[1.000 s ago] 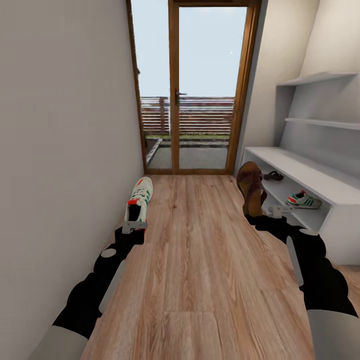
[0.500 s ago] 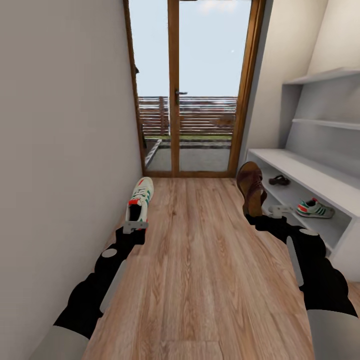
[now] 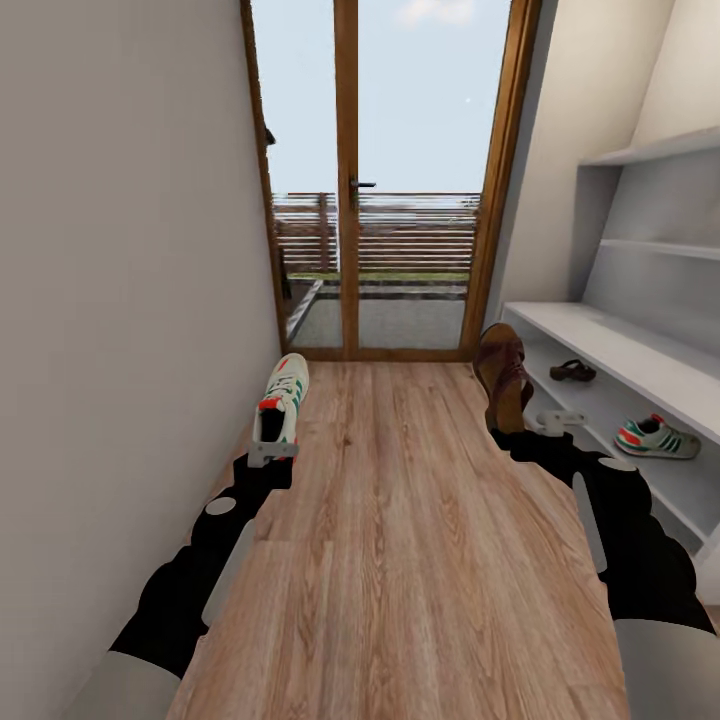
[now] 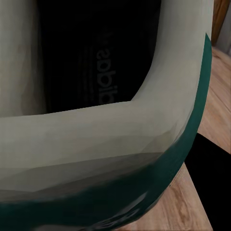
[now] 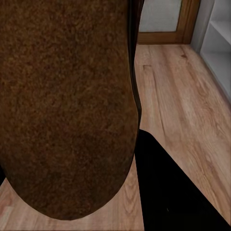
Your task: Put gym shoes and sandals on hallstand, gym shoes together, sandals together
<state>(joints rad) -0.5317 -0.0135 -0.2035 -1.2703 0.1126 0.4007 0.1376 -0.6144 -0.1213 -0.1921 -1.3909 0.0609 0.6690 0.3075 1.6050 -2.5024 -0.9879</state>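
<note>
Carrying: left gripper [image 3: 270, 452] is clamped on 1 gym shoe [image 3: 281, 398] by its heel, right gripper [image 3: 528, 428] is clamped on 1 sandal [image 3: 502, 374], both above the corridor floor [image 3: 400, 540]. The 2nd gym shoe [image 3: 657, 437] & 2nd sandal [image 3: 572, 371] sit in the hallstand [image 3: 620, 350] shelf at right. Best approach: turn right, keep grips firm, set each down beside its mate w/o nudging it.

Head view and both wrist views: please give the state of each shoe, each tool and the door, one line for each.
Left tool: shut on a gym shoe.
Held gym shoe: lifted, toe pointing forward.
Right tool: shut on a sandal.
Held sandal: lifted, standing up.
Second gym shoe: resting in the hallstand, low shelf.
Second sandal: resting on that same shelf.
Glass door: closed.
</note>
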